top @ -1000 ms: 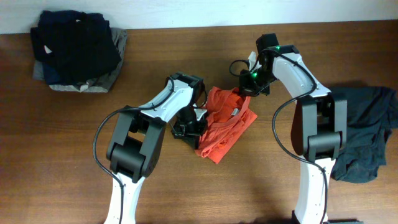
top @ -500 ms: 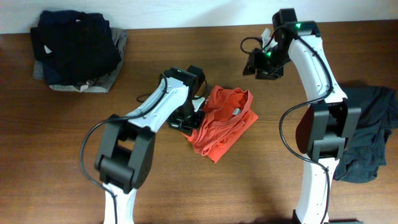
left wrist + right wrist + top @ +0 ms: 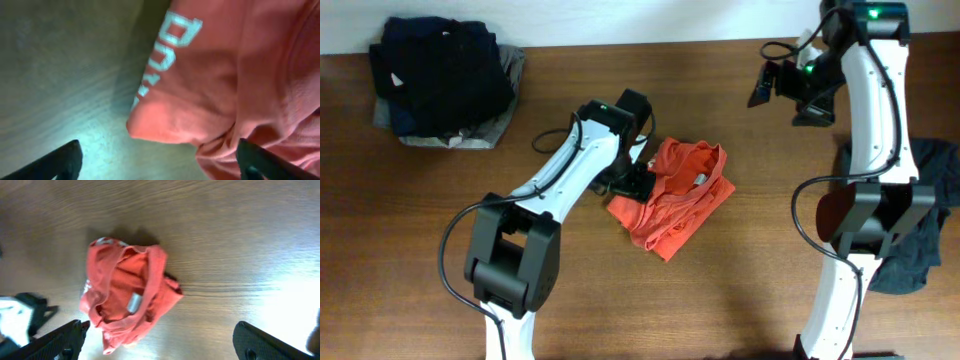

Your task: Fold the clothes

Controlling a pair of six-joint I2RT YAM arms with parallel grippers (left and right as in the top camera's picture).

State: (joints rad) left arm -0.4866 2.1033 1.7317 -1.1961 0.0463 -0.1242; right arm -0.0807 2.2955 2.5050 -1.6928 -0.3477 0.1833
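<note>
I've got the T-shirt [image 3: 675,197] bunched up at frame centre on the table [image 3: 420,250]. L gripper [image 3: 632,183] sits at its left edge, jaws wide apart, gripping nothing. R gripper [image 3: 768,85] is upper right, also spread, well apart from the shirt.

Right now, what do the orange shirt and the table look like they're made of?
The orange shirt looks like soft matte knit cotton: it bunches in limp wrinkles, with white printed lettering. The table looks like brown wood or wood-look laminate: streaky grain, slight sheen.
</note>
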